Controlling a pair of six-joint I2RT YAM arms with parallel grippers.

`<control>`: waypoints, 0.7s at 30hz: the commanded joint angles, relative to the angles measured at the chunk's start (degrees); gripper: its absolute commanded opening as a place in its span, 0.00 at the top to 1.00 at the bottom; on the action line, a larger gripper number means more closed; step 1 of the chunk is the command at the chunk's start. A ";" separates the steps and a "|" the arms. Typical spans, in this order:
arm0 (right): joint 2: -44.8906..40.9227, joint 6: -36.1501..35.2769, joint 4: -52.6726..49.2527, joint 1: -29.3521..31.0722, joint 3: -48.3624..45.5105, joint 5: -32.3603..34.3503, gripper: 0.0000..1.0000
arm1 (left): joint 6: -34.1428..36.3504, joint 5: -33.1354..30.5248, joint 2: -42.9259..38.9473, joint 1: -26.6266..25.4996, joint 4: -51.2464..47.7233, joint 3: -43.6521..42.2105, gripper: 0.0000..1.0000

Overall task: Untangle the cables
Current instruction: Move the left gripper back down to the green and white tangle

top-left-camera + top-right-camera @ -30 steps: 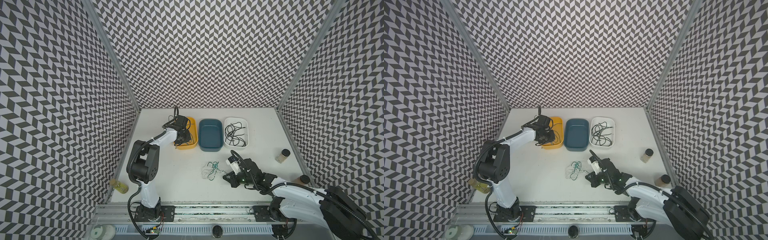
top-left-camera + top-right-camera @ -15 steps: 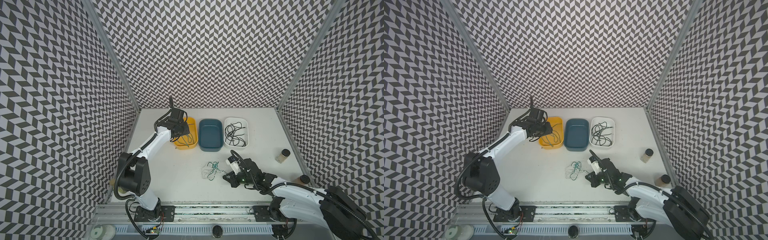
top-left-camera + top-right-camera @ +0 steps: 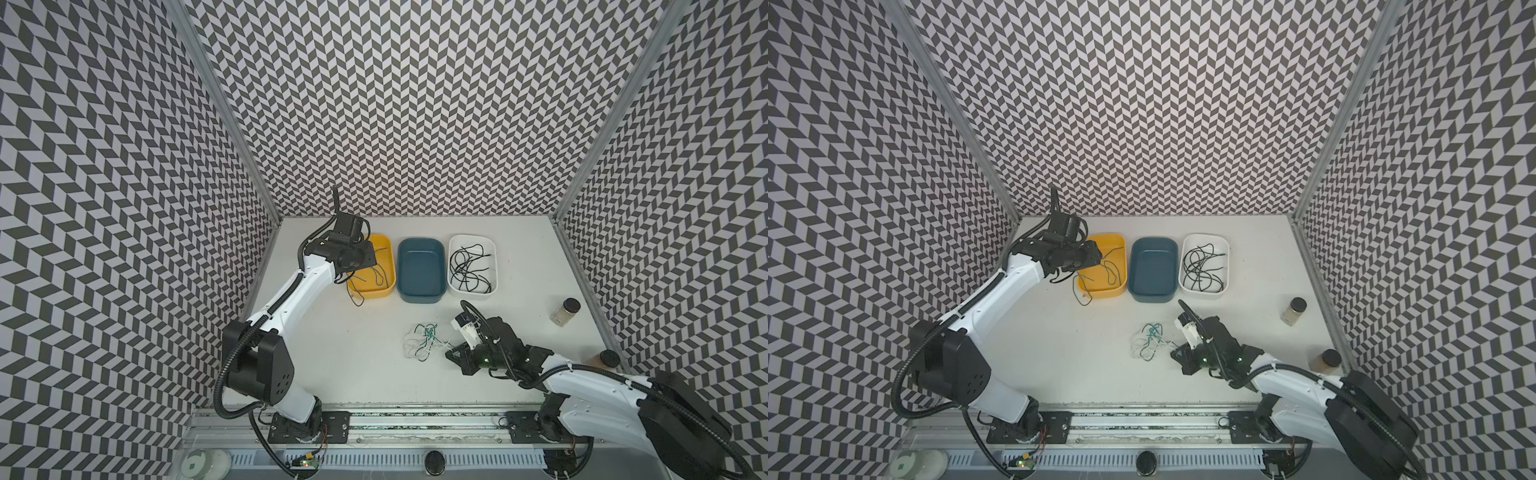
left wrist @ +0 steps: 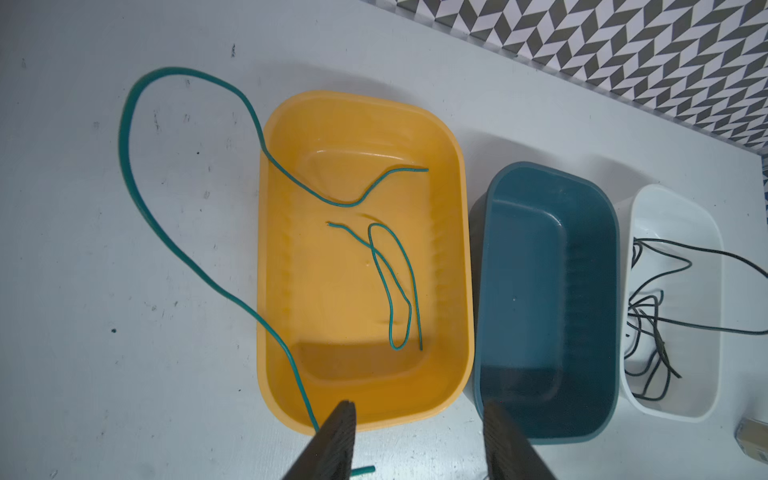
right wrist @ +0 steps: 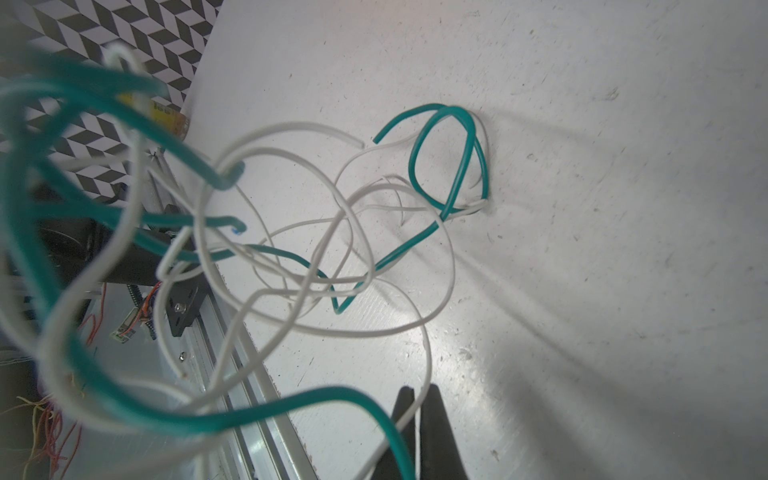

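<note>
Green thin wire (image 4: 123, 137) flops over yellow plastic tub (image 4: 361, 97), left claw (image 4: 419, 409) open; right claw (image 5: 419, 392) pinches white wire (image 5: 429, 361), holding the tangle (image 3: 424, 343).

Robot lab booth: chevron-patterned walls (image 3: 415, 104), arms (image 3: 299, 299) on a rail (image 3: 415, 417).

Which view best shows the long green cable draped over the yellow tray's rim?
Left wrist: the long green cable crosses the yellow tray rim, looping across the table. Both top views show a thin strand; right wrist misses it.
</note>
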 commanded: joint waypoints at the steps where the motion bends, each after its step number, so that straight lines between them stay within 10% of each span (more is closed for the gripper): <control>1: -0.11 -0.78 2.50 0.27 1.30 0.03 1.00 | -0.56 1.73 -6.69 -0.26 -0.94 -2.31 0.48; 9: -1.39 -0.89 2.57 0.27 1.33 0.15 1.00 | -3.30 10.30 -23.62 -3.20 0.79 -14.60 0.46; 21: -0.11 -1.34 2.02 0.27 2.43 0.04 1.00 | -13.96 20.66 -38.12 -21.34 17.29 -31.68 0.41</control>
